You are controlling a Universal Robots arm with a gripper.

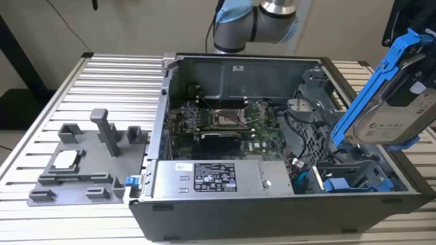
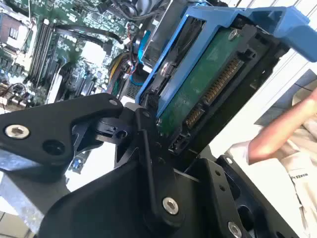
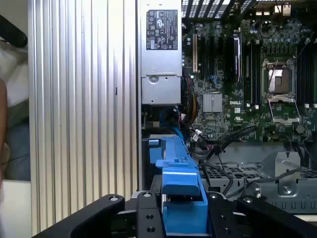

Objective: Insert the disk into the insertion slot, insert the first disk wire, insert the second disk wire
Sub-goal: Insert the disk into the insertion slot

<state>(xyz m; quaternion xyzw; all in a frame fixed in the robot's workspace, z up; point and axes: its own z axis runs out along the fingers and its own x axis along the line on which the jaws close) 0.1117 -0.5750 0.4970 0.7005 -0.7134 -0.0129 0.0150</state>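
The claw (image 3: 181, 215) pinches the disk (image 1: 395, 102) by its blue frame, one finger on each side in the first wrist view; the disk hangs tilted, nearly on edge, above the computer case (image 1: 238, 217), at the case's end toward the exterior view's right; the insertion slot (image 1: 354, 168) sits in that same corner of the case, below the disk and apart from it; the case lies open on the bench (image 1: 116, 87).
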